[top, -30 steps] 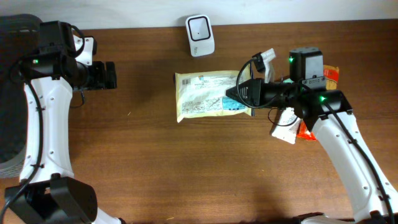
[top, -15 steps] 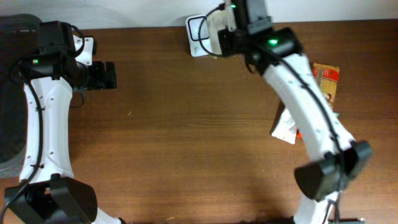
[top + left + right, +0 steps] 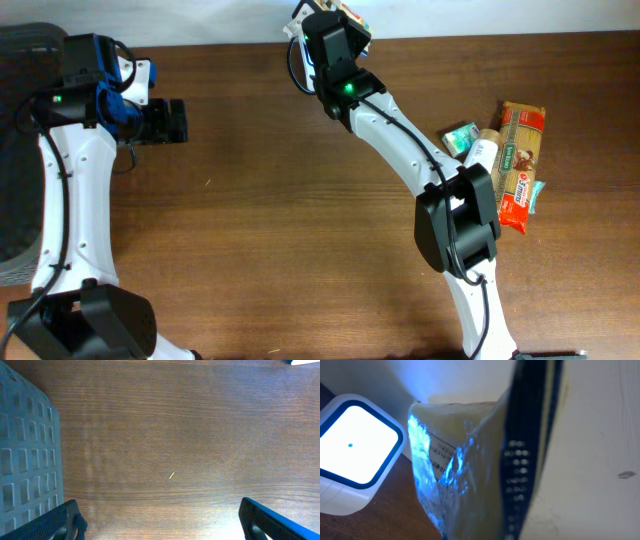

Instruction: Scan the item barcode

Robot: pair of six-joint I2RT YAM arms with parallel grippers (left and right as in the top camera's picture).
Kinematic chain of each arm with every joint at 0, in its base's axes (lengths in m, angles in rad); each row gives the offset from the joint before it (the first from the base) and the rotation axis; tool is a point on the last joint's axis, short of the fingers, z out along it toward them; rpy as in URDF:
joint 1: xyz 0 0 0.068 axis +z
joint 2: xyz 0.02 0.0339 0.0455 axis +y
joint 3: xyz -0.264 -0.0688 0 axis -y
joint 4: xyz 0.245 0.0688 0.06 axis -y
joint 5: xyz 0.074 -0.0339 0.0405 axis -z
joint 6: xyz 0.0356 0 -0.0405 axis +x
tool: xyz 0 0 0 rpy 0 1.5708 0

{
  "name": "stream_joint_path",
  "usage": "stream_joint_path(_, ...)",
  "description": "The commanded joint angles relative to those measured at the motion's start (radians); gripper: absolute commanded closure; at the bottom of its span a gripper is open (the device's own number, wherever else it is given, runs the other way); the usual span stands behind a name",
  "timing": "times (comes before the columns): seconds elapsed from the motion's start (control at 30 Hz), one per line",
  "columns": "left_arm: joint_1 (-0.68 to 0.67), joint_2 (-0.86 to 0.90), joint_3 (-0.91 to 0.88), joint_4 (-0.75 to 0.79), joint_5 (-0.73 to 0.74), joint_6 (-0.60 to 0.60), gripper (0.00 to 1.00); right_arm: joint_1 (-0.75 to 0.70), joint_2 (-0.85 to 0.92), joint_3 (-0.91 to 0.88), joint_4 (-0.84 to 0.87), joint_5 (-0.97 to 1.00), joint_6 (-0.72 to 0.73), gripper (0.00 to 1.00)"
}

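Note:
The item is a pale yellow packet (image 3: 470,465). It fills the right wrist view, stands on edge, and blue light falls on its printed face. Beside it at the left sits the white scanner (image 3: 350,455), its window lit. In the overhead view the right gripper (image 3: 320,22) is stretched to the table's back edge and covers the scanner. It is shut on the packet, of which only a corner (image 3: 350,16) shows there. My left gripper (image 3: 178,120) hovers at the far left, open and empty, with its fingertips (image 3: 65,521) wide apart over bare wood.
A pile of groceries lies at the right: a pasta packet (image 3: 522,135), a red packet (image 3: 515,200), a green packet (image 3: 460,137) and a white bottle (image 3: 485,150). A dark grey crate (image 3: 25,460) stands at the left edge.
The right arm has carried the yellow packet from the table's middle up to the scanner at the back edge. The left arm has not moved.

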State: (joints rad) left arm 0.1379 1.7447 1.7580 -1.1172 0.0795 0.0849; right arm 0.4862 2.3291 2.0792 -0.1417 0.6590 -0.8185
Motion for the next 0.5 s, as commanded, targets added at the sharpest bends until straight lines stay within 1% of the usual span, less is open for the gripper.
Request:
stream_joint_path(0.0,0.002,-0.010,0.008,0.000,0.011,-0.010,0.01,0.005,-0.003,0.024,0.011,0.035,-0.005,0.96)
stream_joint_path(0.17,0.002,-0.010,0.008,0.001,0.010,-0.010,0.01,0.006,-0.003,0.024,0.011,0.061,-0.003,0.96)
stream_joint_path(0.2,0.002,-0.010,0.008,0.000,0.010,-0.010,0.01,0.006,-0.006,0.025,0.011,0.060,0.026,0.96)
stream_joint_path(0.27,0.002,-0.010,0.008,0.001,0.011,-0.010,0.01,0.006,-0.037,0.025,0.005,0.060,0.159,0.96)
stream_joint_path(0.33,0.002,-0.010,0.008,0.001,0.011,-0.010,0.01,0.006,-0.091,0.025,-0.037,0.028,0.233,0.96)
stream_joint_path(0.43,0.002,-0.010,0.008,0.000,0.011,-0.010,0.01,0.001,-0.238,0.025,-0.251,-0.127,0.459,0.96)
stream_joint_path(0.47,0.002,-0.010,0.008,0.000,0.011,-0.010,0.01,-0.004,-0.274,0.025,-0.311,-0.180,0.510,0.96)
